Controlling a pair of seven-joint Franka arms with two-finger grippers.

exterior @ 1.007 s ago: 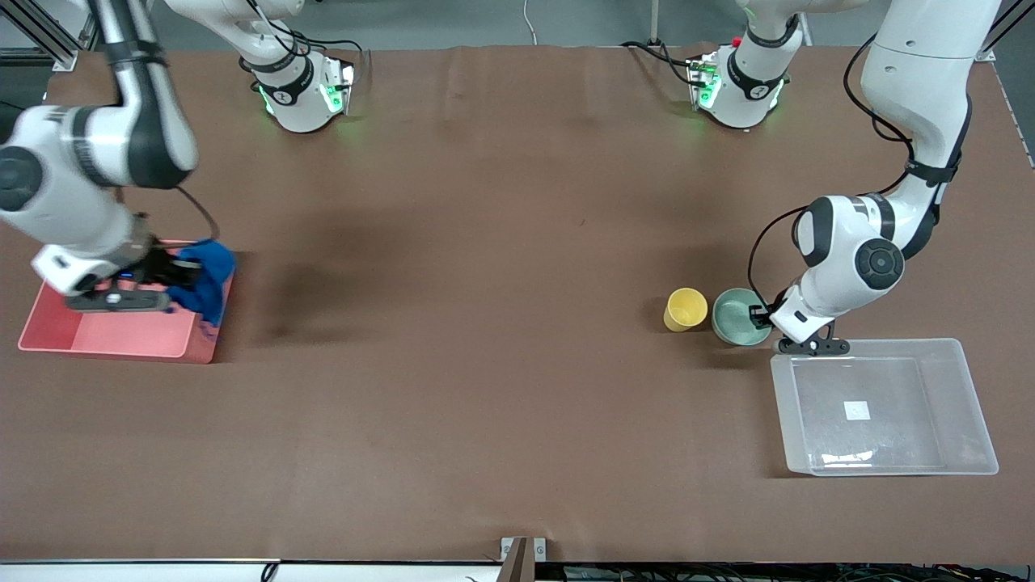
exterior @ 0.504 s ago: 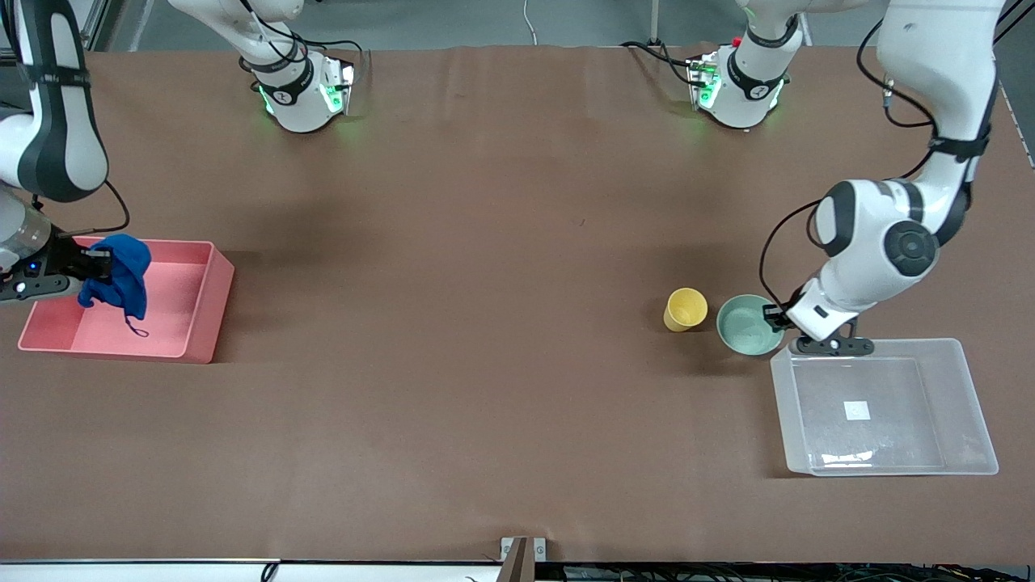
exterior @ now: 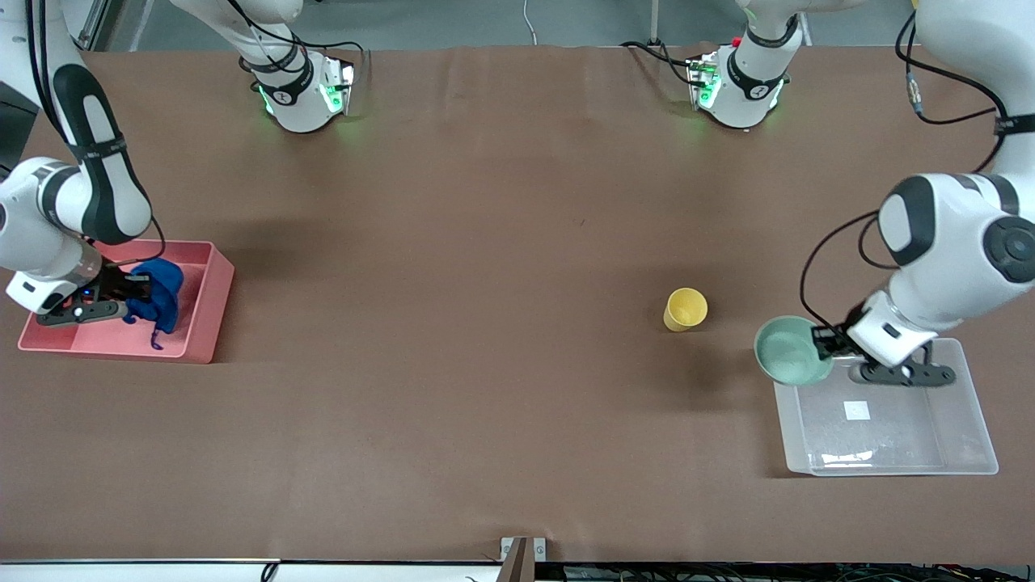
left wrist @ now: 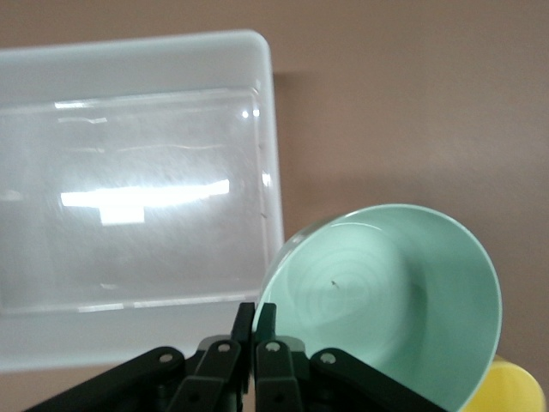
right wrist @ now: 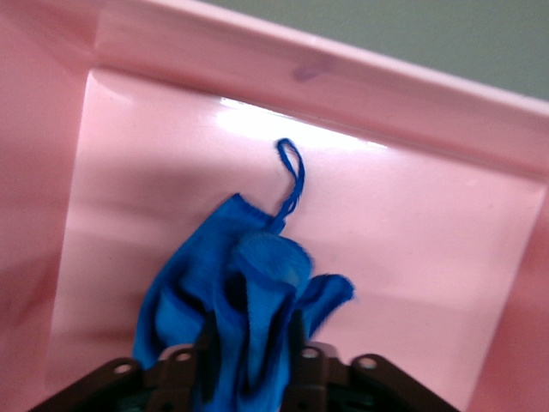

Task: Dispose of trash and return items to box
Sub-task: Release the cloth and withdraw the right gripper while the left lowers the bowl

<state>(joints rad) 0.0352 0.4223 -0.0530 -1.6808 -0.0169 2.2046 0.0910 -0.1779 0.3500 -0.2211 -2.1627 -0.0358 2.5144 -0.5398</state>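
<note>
The mint-green bowl [exterior: 788, 352] is up in the air, tilted, with my left gripper [exterior: 821, 343] shut on its rim. It hangs over the edge of the clear box [exterior: 962, 436]. The left wrist view shows the left gripper's [left wrist: 255, 307] fingers pinching the bowl's [left wrist: 386, 300] rim beside the box [left wrist: 171, 51]. The yellow cup [exterior: 686, 309] stands on the table. My right gripper [exterior: 133, 291] is low in the pink bin [exterior: 206, 323]. In the right wrist view the right gripper's [right wrist: 249, 330] fingers stand apart with the blue trash [right wrist: 240, 292] draped between them, its strand on the bin floor.
The pink bin [right wrist: 343, 77] sits at the right arm's end of the table, the clear box at the left arm's end. The yellow cup [left wrist: 515, 390] stands on the brown table cover between them, closer to the box. Both arm bases stand along the table's edge farthest from the front camera.
My left gripper lifted the bowl from beside the cup and carried it over the box's edge. My right gripper sank into the pink bin with the trash, and its fingers parted.
</note>
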